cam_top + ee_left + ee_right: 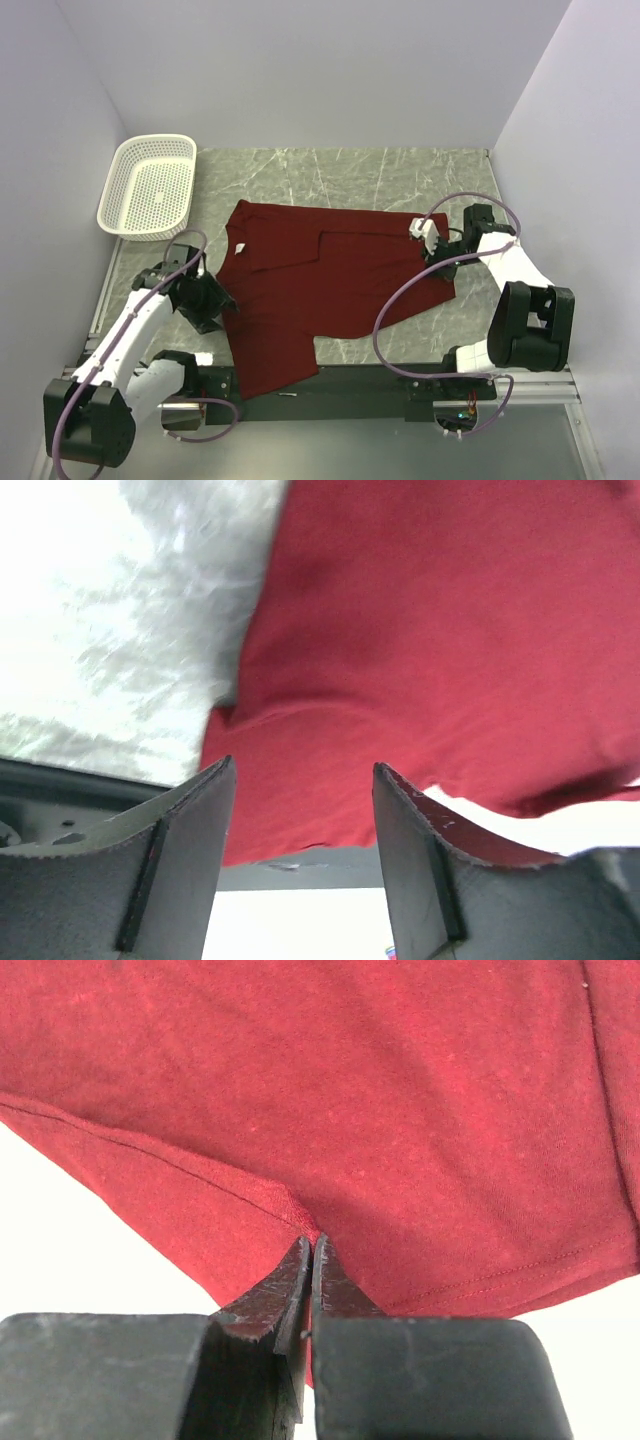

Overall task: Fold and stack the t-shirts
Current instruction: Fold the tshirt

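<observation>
White perforated plastic forms the basket [148, 187], which sits at the far left corner of the grey marbled bench [400, 170], apart from the cloth. Nearer the arms, the left tool [212, 300] hangs low just beside the left edge of the dark red t-shirt [320, 285]. Its wrist view shows the two fingers [190, 830] standing well apart with nothing between them, and the red cloth lying just beyond their tips.

The t-shirt lies spread across the middle of the bench, mostly flat. Its small white neck label [243, 248] is near the left end, a fold line crosses the upper middle, and a longer flap reaches toward the near edge.

At the shirt's right side, the right tool [436, 256] is down at the cloth's edge. In its wrist view the fingertips [295, 1270] are pressed together, leaving no gap. They meet right at the stitched hem, where a thin bit of the red cloth appears pinched between them.
</observation>
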You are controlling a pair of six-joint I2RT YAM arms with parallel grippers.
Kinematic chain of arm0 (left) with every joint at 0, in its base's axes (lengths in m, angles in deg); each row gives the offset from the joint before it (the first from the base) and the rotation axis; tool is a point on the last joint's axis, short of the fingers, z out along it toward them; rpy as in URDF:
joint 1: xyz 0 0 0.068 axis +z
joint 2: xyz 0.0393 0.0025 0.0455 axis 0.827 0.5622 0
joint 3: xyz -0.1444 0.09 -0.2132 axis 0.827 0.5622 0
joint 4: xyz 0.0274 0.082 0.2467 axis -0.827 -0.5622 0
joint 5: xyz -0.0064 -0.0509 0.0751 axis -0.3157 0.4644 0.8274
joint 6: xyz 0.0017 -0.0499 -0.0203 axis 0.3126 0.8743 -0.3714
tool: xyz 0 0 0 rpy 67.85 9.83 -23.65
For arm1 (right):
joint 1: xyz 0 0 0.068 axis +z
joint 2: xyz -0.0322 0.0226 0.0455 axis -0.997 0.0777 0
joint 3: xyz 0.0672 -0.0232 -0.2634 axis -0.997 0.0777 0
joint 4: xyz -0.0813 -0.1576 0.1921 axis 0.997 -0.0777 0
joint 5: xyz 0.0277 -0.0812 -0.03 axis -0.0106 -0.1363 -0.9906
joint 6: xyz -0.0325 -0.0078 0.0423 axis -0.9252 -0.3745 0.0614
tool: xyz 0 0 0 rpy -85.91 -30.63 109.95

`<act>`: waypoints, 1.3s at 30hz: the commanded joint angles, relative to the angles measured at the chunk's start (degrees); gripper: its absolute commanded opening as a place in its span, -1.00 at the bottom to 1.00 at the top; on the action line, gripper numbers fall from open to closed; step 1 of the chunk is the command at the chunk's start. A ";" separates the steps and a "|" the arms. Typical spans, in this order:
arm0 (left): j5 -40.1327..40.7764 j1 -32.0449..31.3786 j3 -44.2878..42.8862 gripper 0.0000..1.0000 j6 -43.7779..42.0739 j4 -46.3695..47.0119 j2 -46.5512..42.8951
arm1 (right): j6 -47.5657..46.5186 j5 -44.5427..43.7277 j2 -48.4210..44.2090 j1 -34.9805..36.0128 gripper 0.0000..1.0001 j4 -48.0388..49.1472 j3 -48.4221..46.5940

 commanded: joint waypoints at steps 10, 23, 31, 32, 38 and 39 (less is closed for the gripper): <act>-2.57 -19.28 -3.12 0.09 7.11 -6.53 3.38 | 2.23 5.06 0.86 -1.26 -1.00 2.69 0.75; -8.89 -44.76 6.79 0.06 32.75 -12.87 -7.96 | 3.02 8.49 0.59 -3.11 -1.00 4.09 1.37; -9.18 -57.09 7.61 0.09 40.34 -6.71 1.08 | 2.41 9.28 0.50 -4.69 -1.00 2.43 -0.12; -8.82 -57.18 7.25 0.09 39.73 -6.89 2.31 | 2.15 9.28 0.68 -4.78 -1.00 2.16 -0.47; -7.50 -57.18 9.00 0.05 41.65 -1.80 2.67 | 1.79 9.72 0.59 -5.48 -1.00 1.19 -0.92; -7.32 -57.18 9.36 0.04 41.83 -0.83 2.84 | 1.62 9.55 0.59 -5.57 -1.00 1.19 -0.92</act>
